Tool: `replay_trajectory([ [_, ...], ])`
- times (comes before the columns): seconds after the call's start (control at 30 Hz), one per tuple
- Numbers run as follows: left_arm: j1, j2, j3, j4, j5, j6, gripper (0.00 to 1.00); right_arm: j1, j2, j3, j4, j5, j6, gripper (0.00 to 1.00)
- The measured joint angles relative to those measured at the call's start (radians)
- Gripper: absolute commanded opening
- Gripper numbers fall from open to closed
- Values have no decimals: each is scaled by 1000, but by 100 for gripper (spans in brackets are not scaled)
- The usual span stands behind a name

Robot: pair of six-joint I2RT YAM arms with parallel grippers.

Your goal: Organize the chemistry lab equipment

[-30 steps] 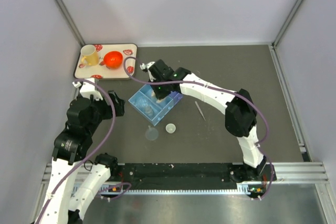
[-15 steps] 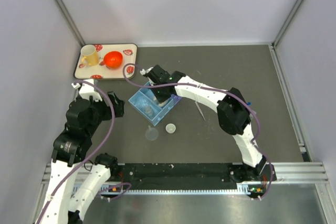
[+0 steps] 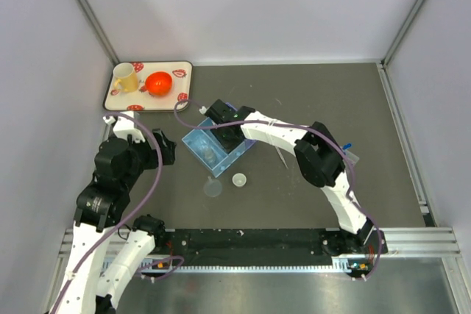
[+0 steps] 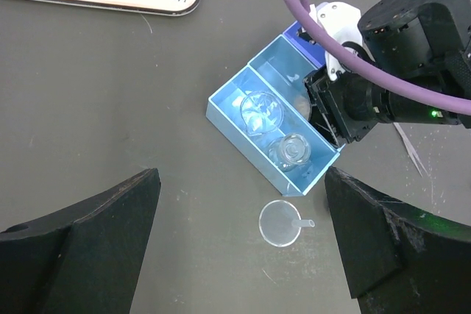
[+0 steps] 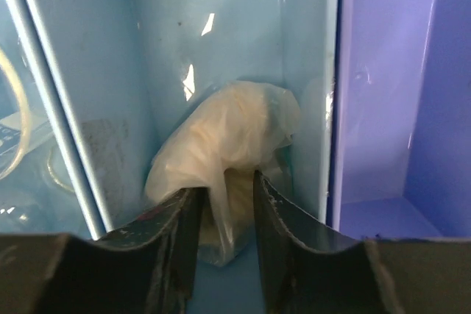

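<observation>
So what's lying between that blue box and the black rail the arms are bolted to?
A clear funnel and a tiny round cup, side by side on the dark table; the top view shows both.

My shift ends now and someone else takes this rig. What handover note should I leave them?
Left pincer: wide open, empty, hovering beside the blue tray.
Right pincer: down in the tray's middle compartment, jaws slightly apart around a crumpled whitish bag.
Done: two clear vessels sit in the neighbouring compartment.
Left: funnel, small round cup and thin rod lie on the table outside the tray.
</observation>
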Motion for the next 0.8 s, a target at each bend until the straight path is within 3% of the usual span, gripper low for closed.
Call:
replay_trajectory([
  [0.23, 0, 17, -16, 1, 1, 0, 99, 0, -27, 3, 1, 11, 9, 51],
  [0.53, 0, 34, -16, 5, 16, 1, 99, 13, -71, 3, -36, 45, 8, 52],
  [0.8, 0, 105, -75, 30, 85, -4, 98, 32, -295, -9, -74, 128, 8, 54],
])
